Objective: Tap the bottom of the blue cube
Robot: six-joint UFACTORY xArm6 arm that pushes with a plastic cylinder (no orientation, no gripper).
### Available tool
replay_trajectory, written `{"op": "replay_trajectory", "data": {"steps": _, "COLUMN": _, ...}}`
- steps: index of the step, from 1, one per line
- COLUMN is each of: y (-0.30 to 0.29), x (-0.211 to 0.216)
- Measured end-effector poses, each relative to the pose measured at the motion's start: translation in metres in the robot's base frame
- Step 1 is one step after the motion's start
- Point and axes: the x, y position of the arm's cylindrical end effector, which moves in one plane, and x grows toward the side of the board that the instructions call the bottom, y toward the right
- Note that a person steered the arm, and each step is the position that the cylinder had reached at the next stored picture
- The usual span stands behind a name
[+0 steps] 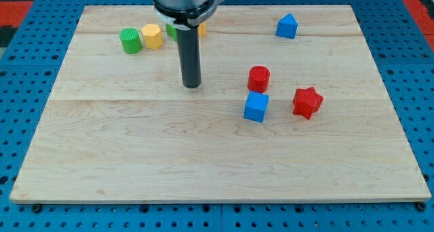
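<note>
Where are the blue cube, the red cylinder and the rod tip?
blue cube [255, 107], camera view, middle of its front face
red cylinder [258, 78], camera view, its side below the top
my tip [192, 85], camera view, rod's very end

A pale wooden board [135, 157] lies on a blue pegboard surface [27, 123]. Near the view's top left, a green cylinder [130, 40] and a yellow block [152, 36] stand just beside each other — the green one further left. A blue pentagon-shaped block [287, 26] sits alone near the top right. Toward the middle right, a red cylinder [258, 78] stands left of a red star-shaped block [306, 102] — the two apart.
</note>
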Motion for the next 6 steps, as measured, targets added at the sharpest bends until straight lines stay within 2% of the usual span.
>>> {"op": "replay_trajectory", "data": {"steps": 2, "y": 0.05, "x": 0.018}}
{"op": "replay_trajectory", "data": {"steps": 3, "y": 0.036, "x": 0.069}}
{"op": "replay_trajectory", "data": {"steps": 4, "y": 0.062, "x": 0.093}}
{"op": "replay_trajectory", "data": {"steps": 6, "y": 0.081, "x": 0.093}}
